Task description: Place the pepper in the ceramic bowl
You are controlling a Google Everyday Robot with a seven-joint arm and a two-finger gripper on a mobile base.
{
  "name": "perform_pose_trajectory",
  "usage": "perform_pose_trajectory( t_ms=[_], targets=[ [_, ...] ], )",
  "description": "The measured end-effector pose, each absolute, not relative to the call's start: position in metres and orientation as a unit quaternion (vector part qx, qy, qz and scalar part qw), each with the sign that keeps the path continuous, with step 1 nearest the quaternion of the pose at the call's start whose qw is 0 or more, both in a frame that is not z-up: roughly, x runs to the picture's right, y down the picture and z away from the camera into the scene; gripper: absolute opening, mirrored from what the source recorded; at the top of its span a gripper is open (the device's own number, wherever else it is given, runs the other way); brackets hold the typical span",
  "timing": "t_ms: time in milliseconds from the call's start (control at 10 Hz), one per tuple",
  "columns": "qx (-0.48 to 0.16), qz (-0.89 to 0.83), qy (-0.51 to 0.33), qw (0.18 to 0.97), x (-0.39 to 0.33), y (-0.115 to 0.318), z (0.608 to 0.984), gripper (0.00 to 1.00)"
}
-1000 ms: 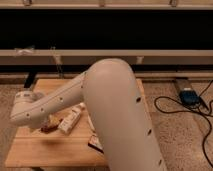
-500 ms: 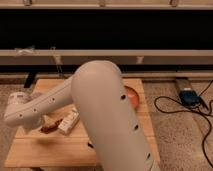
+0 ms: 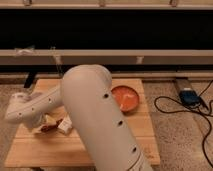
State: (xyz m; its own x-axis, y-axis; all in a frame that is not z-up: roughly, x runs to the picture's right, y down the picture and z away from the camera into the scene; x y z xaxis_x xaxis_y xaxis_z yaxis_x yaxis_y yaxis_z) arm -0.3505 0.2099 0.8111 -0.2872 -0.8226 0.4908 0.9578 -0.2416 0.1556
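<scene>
Dark red and slender, the pepper [image 3: 51, 126] lies on the left part of the wooden counter [image 3: 35, 150], just under the wrist end of the white arm [image 3: 95, 125]. The jaws hang there below the wrist, low over the wood and mostly covered by the forearm. From what we can see they stand spread wide and hold nothing. The pepper shows just beside them, on the side toward the middle of the counter. We cannot tell whether a finger touches it. A small white bottle [image 3: 65, 125] lies on its side right next to the pepper, on the side away from the jaws, so the pepper sits between the two. Whatever is printed on the bottle we cannot read, and we can make out no other writing or brand anywhere in the scene. The pepper itself looks like a short, thin chili. It is much smaller than the bottle, darker than the pale wood around it, and lying flat. The ceramic bowl [image 3: 126, 98] stands well apart from it, toward the far right corner of the counter. It is round and shallow, orange-red inside with a darker rim, and the big upper arm covers its left edge. On the speckled floor [image 3: 175, 135] to the right lies a blue device [image 3: 189, 96] with black cables [image 3: 172, 107] looping away from it.
</scene>
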Motion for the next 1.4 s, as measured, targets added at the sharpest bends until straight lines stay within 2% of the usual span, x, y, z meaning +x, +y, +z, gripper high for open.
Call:
perform_pose_trajectory(
  t_ms=[400,1400],
  targets=[
    [-0.177,-0.761,-0.208,0.589,-0.338,0.204,0.828,0.8],
    [-0.213,-0.745,-0.203,0.599,-0.308,0.205,0.84,0.79]
  ],
)
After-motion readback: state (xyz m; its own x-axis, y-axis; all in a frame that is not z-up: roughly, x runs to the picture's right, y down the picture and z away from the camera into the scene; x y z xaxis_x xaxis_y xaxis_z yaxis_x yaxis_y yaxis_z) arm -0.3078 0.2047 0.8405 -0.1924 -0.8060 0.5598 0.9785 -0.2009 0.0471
